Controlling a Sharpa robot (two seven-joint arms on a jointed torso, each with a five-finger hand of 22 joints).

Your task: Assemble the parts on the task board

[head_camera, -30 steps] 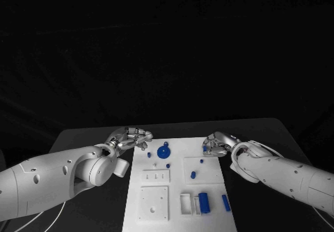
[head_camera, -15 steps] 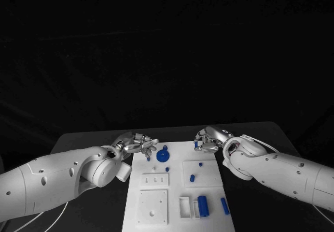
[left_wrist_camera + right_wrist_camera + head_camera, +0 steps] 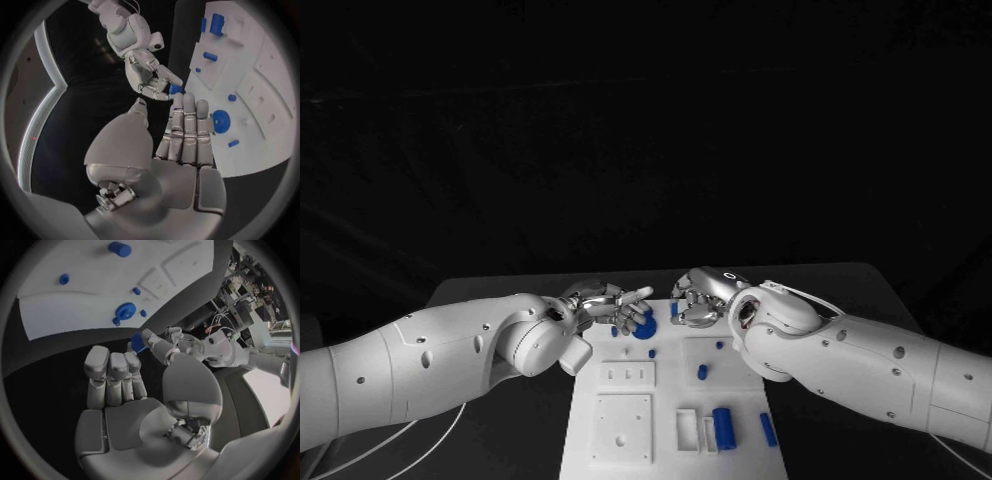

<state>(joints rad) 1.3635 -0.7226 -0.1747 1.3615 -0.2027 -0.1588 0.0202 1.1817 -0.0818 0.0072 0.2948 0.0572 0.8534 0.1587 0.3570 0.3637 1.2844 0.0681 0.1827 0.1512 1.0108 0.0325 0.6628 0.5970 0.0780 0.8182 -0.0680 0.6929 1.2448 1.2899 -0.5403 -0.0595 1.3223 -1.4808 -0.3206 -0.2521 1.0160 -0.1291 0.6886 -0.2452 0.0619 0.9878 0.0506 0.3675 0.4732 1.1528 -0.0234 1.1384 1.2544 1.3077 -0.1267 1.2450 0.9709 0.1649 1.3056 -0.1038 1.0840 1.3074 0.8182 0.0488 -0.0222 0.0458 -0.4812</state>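
At twelve o'clock on the white task board (image 3: 625,420), the right hand (image 3: 697,297) pinches a small blue part (image 3: 175,89) in its fingers, and the left hand (image 3: 610,300) reaches alongside, fingers straight and released. A blue cylinder (image 3: 723,423) sits beside the five o'clock trays, and a blue disc (image 3: 643,324) lies near the hands. Black worktop (image 3: 473,292) all round.

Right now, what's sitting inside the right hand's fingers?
The right hand pinches a small blue part at its fingertips, over the far end of the task board. Fingers cover some of the part, so its shape can't be told.
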